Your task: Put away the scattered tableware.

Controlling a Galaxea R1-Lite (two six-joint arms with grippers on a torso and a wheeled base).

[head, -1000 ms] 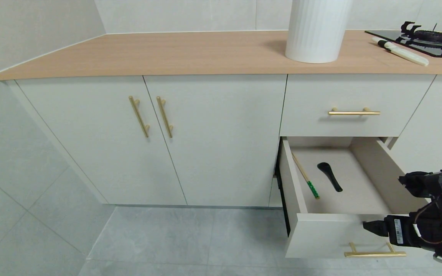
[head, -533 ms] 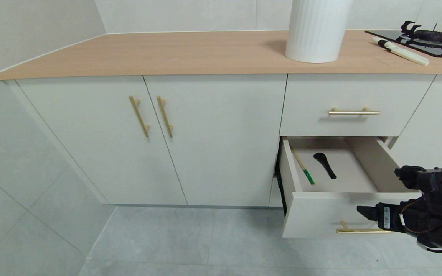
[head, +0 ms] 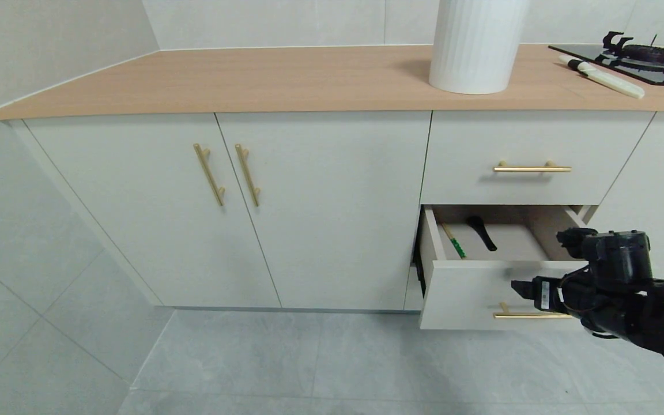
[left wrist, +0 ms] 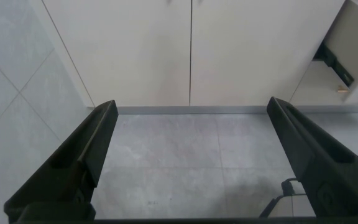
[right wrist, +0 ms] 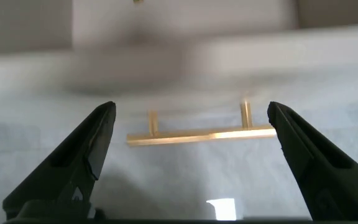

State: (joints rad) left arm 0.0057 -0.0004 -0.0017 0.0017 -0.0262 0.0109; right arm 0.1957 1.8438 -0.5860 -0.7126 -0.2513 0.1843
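Just beyond the right hand (head: 538, 260), spoon (head: 480, 231) and chopsticks (head: 453, 241) in drawer (head: 464, 291).

- Head view is bright and even, with soft light from above and no harsh glare.
- The open drawer (head: 482, 291) goes a little dimmer at the back inside.
- The white canister (head: 476, 43) above the drawer drops a soft shadow to its left.
- The cabinet doors (head: 320, 207) left of the drawer lean and bow, classic wide-angle.
- Right wrist view: the drawer front is smeared, with a small glint below its handle (right wrist: 201, 135).
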